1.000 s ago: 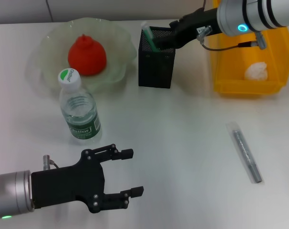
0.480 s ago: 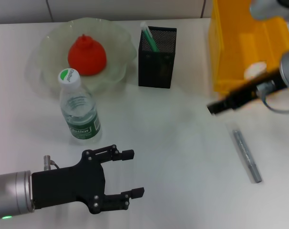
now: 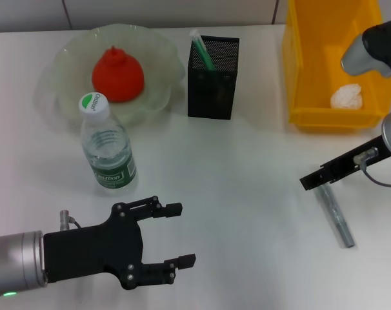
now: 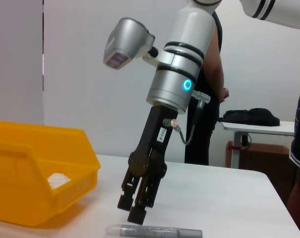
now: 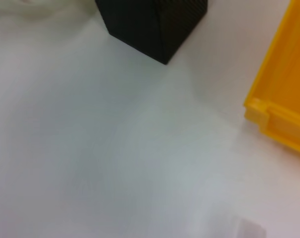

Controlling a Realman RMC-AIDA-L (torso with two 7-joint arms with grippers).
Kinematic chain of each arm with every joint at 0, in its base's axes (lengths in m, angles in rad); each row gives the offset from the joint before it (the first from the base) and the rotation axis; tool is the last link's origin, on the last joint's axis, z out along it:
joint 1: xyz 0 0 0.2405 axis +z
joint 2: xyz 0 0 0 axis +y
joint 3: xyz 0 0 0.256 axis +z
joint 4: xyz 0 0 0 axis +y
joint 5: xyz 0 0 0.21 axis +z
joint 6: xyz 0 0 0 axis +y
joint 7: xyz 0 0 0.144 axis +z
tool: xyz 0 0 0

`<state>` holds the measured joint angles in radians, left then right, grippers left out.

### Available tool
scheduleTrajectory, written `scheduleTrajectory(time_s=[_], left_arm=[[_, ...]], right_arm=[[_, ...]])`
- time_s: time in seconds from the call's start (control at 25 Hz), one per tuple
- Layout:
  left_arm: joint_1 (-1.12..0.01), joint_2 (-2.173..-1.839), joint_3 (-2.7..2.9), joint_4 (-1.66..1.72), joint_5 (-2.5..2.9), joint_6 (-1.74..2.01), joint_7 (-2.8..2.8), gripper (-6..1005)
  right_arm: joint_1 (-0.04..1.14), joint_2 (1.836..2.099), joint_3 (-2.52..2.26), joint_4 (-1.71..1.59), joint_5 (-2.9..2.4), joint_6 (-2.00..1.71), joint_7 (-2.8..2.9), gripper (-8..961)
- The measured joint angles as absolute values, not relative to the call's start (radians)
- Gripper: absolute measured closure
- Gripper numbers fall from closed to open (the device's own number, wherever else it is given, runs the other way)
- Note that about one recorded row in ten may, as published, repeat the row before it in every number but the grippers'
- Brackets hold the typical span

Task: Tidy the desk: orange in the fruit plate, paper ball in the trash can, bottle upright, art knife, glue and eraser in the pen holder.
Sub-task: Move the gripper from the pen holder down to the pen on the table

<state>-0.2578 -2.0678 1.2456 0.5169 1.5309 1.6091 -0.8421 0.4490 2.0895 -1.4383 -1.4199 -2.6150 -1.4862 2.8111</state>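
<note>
White surface [image 3: 247, 194] is seen carrying a slim grey metallic art knife [image 3: 334, 212] at 4 o'clock. Just above its far end the right gripper [image 3: 310, 181] is poised, fingers open, holding nothing. At 7 o'clock the left gripper [image 3: 176, 236] is parked, fingers spread.

Office/lab: white desks [image 4: 249, 126], plain walls, bystander [image 4: 212, 94].

A person [image 4: 212, 99] stands behind a side table [image 4: 254, 128] bearing dark cloth [image 4: 251, 117].
</note>
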Motion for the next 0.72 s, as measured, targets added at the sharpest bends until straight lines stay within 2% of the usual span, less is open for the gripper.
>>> scheduleTrajectory(time_s=[0.24, 0.64, 0.72], left_arm=[[-0.264, -2.068, 1.246, 0.517, 1.531, 1.609, -0.842, 216], [-0.267, -2.068, 1.246, 0.517, 1.531, 1.609, -0.842, 216], [-0.267, -2.068, 1.246, 0.517, 1.531, 1.609, -0.842, 216]], right_arm=[[0.465, 2.088, -1.439, -1.351, -2.616, -1.457, 2.812, 231], [0.500, 2.084, -1.439, -1.259, -2.616, -1.442, 2.806, 527], [0.501, 2.084, -1.439, -1.255, -2.618, -1.442, 2.804, 648]])
